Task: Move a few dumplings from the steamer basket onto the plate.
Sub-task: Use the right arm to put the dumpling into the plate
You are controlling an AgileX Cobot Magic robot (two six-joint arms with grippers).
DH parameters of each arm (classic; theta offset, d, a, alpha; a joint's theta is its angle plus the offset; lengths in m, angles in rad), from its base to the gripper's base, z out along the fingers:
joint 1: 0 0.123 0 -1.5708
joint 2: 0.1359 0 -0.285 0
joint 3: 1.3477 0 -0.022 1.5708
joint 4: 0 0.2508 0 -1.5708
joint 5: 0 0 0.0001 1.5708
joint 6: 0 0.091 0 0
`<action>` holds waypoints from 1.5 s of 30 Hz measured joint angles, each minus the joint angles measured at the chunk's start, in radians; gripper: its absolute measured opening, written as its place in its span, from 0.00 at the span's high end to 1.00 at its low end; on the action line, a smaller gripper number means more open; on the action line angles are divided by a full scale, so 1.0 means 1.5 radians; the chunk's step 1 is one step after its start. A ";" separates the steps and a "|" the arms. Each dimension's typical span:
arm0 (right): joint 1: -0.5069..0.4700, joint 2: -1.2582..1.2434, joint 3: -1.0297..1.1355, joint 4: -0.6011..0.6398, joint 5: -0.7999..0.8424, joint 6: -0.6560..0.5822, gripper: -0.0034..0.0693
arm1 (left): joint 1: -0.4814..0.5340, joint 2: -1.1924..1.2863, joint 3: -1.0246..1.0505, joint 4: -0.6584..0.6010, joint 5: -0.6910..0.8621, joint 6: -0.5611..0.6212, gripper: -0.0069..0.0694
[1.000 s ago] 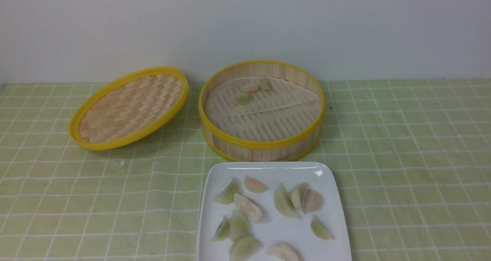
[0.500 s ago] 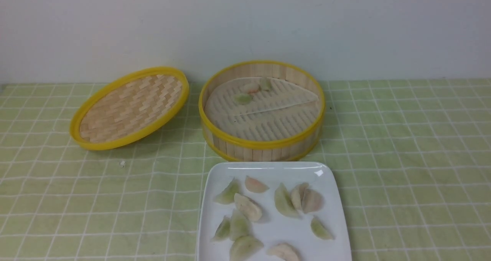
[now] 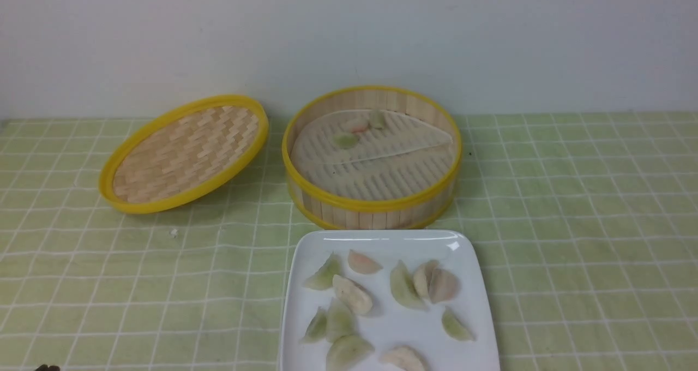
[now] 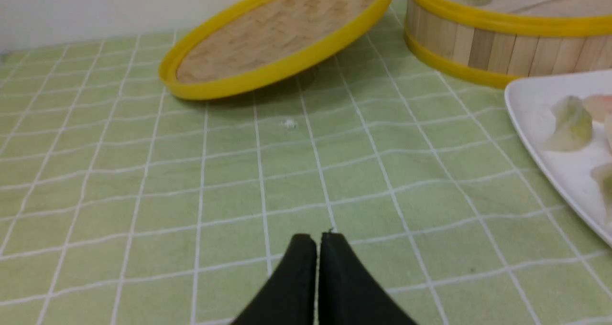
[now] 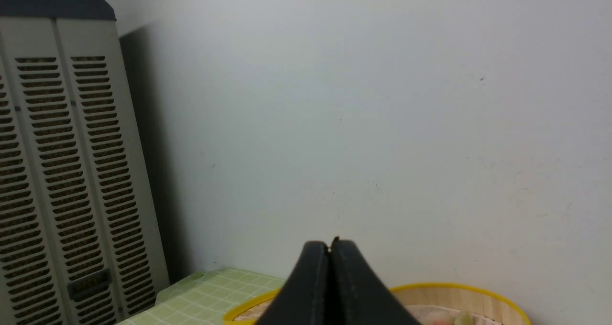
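The steamer basket (image 3: 371, 210) stands at the middle back with three dumplings (image 3: 346, 139) on the far side of its liner. Just in front of it, the white plate (image 3: 381, 241) carries several dumplings (image 3: 351, 293). My left gripper (image 4: 318, 236) is shut and empty, low over the green cloth to the left of the plate (image 4: 535, 100). Only a dark tip of it (image 3: 46, 367) shows at the front view's bottom-left edge. My right gripper (image 5: 330, 244) is shut and empty, raised and facing the wall, with the steamer basket's rim (image 5: 478, 287) below it.
The woven yellow-rimmed lid (image 3: 182, 153) lies tilted to the left of the steamer. A small white crumb (image 3: 173, 232) sits on the cloth in front of the lid. A grey slatted appliance (image 5: 62, 172) stands beyond the table's left end, against the wall.
A dark tip of the left gripper has come into the front view at the bottom-left edge. Steamer, plate, lid and dumplings have not moved.
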 joint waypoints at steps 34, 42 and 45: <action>0.000 0.000 0.002 -0.013 0.001 -0.012 0.97 | 0.000 0.000 0.000 0.000 0.004 -0.001 0.92; 0.000 0.000 0.031 -0.009 0.009 -0.043 0.97 | 0.000 0.000 0.000 0.000 0.005 -0.001 0.92; 0.000 0.000 0.042 -0.007 0.017 -0.043 0.97 | 0.000 0.000 0.000 0.000 0.005 -0.001 0.92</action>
